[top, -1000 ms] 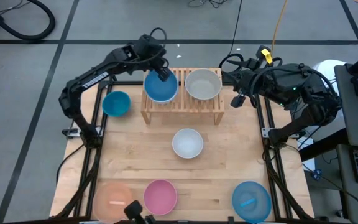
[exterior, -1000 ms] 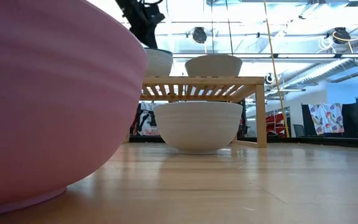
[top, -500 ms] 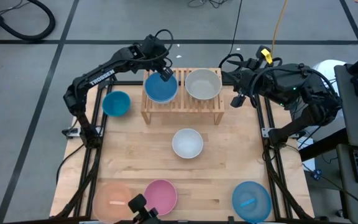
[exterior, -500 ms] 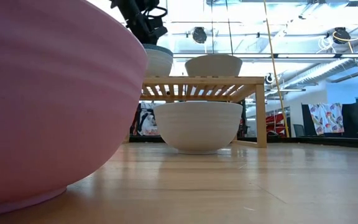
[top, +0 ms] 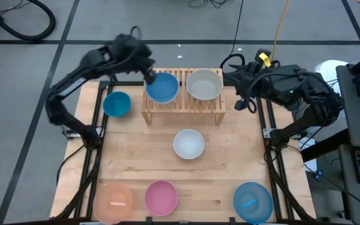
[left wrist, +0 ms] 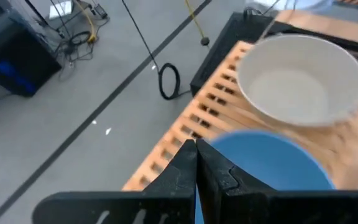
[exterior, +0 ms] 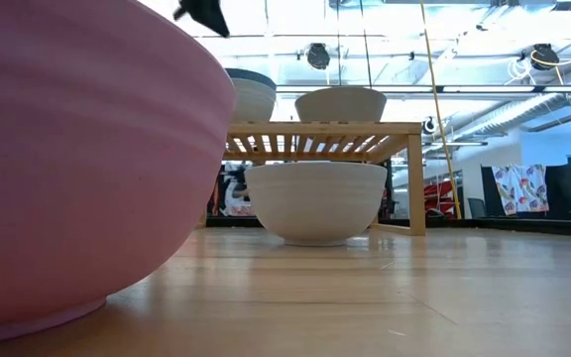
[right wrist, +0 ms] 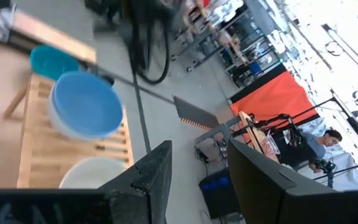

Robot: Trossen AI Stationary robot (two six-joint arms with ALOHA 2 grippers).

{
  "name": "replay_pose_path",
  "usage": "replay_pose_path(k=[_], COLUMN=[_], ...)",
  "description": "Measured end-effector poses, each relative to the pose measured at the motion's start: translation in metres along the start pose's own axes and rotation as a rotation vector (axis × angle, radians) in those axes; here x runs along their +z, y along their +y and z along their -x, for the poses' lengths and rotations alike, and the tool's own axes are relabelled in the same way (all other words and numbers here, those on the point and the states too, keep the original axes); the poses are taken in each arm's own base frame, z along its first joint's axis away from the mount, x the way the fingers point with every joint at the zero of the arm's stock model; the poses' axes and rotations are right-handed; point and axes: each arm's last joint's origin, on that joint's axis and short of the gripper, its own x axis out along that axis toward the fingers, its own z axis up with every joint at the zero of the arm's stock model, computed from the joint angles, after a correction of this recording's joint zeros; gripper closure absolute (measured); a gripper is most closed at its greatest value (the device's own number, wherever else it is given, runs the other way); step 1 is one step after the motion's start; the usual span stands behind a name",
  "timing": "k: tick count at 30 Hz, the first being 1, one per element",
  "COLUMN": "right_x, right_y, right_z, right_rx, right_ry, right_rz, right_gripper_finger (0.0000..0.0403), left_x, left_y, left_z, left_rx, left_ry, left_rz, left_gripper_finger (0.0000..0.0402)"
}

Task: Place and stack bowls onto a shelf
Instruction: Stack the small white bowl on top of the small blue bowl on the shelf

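Pink plastic fills the near edge of the wooden tabletop: a round pink bowl sits between a peach bowl and a large blue bowl, all well in front of the small light-wood slatted shelf. Closer to the shelf, just in front of it, a white ribbed bowl stands alone on the boards. On the shelf itself a blue bowl rests on its left half, apparently nested in a white bowl whose side shows from table height, and a pale grey bowl on its right half, the two side by side. Off the shelf's left end, on the table, sits a smaller teal-blue bowl. My left gripper hovers at the shelf's back left corner, just beside the blue bowl's rim, fingers pressed together on nothing. My right gripper waits off the shelf's right end, fingers spread and empty.
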Motion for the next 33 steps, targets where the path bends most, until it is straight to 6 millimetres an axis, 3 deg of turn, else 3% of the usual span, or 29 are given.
replay_pose_path(k=[6, 12, 15, 22, 28, 33], right_x=[-0.014, -0.023, -0.029, -0.051, -0.061, -0.071], right_y=[0.015, 0.043, 0.066, 0.143, 0.198, 0.229], right_z=[-0.002, -0.010, -0.021, -0.045, -0.063, -0.079], right_rx=[0.128, 0.436, 0.512, 0.823, 0.933, 0.892], right_ry=[0.094, 0.124, 0.192, 0.267, 0.158, 0.058], right_rz=[0.032, -0.018, 0.004, 0.116, 0.076, 0.019], right_gripper_finger=[0.0255, 0.0255, 0.0255, 0.0255, 0.0255, 0.0255], left_x=[-0.023, -0.038, -0.047, -0.059, -0.061, -0.062], left_y=[-0.021, -0.034, -0.039, -0.047, -0.053, -0.058], left_z=[0.063, 0.093, 0.101, 0.108, 0.111, 0.114], left_rx=[0.002, -0.075, -0.107, -0.134, -0.156, -0.178], left_ry=[0.066, 0.105, 0.156, 0.264, 0.266, 0.261], left_rz=[-0.109, -0.131, -0.169, -0.192, -0.196, -0.210], left_gripper_finger=[0.0401, 0.0401, 0.0401, 0.0401, 0.0401, 0.0401])
